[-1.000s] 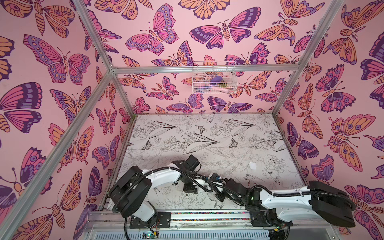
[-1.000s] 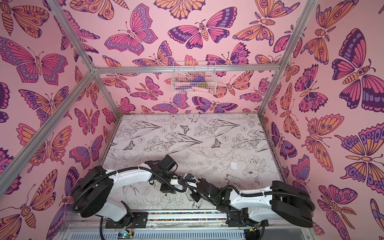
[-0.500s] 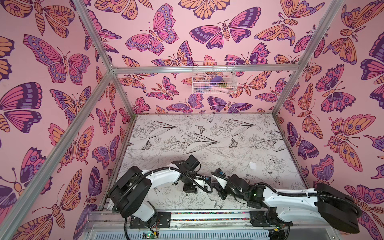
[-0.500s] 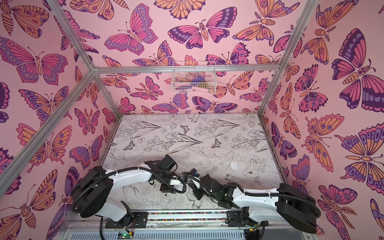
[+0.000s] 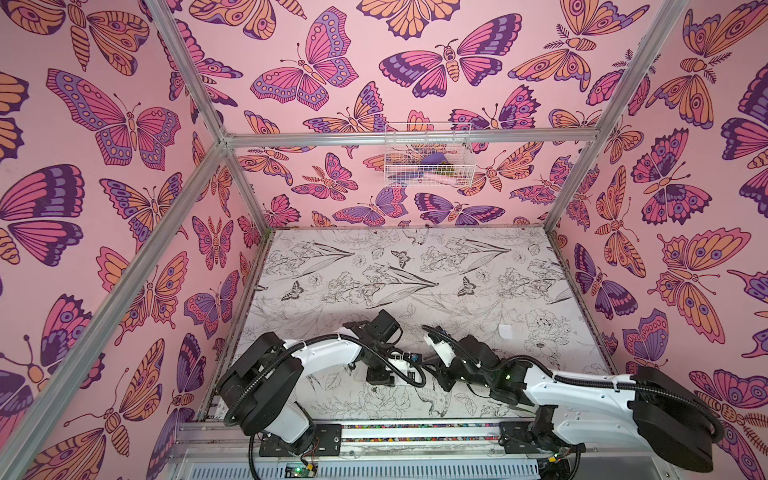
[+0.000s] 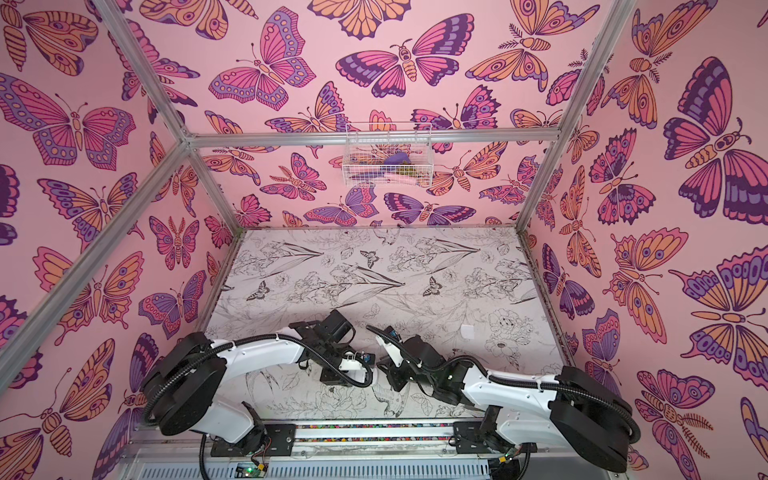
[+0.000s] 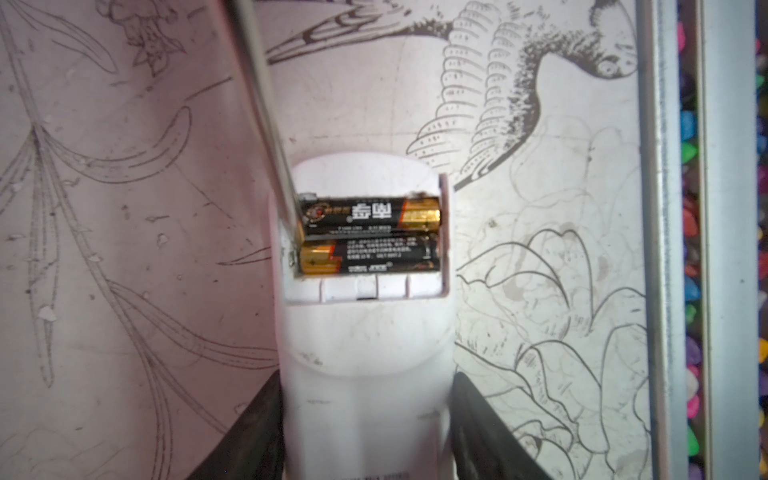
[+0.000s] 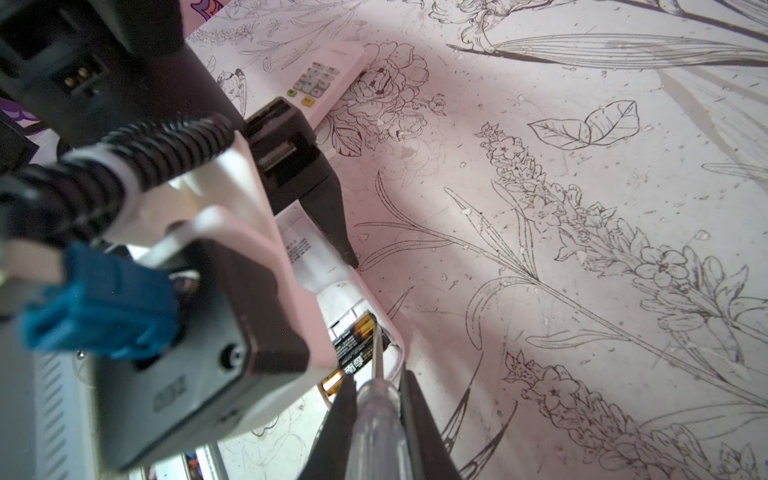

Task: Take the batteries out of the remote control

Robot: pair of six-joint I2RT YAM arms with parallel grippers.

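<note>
Stretched further up-frame in both top views, the right hand (image 8: 378,386) — clamped on the screwdriver (image 8: 374,428) — sets its tip at the battery nearer the left fingers, gold end; batteries (image 7: 374,254) lie crosswise in the remote (image 7: 365,332), gripped by the left hand (image 7: 365,384).

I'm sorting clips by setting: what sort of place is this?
Probably a purpose-built robot test booth: an aluminium frame edges butterfly-print wall panels, and a left arm and right arm are mounted on a front rail at a flower-print tabletop.
</note>
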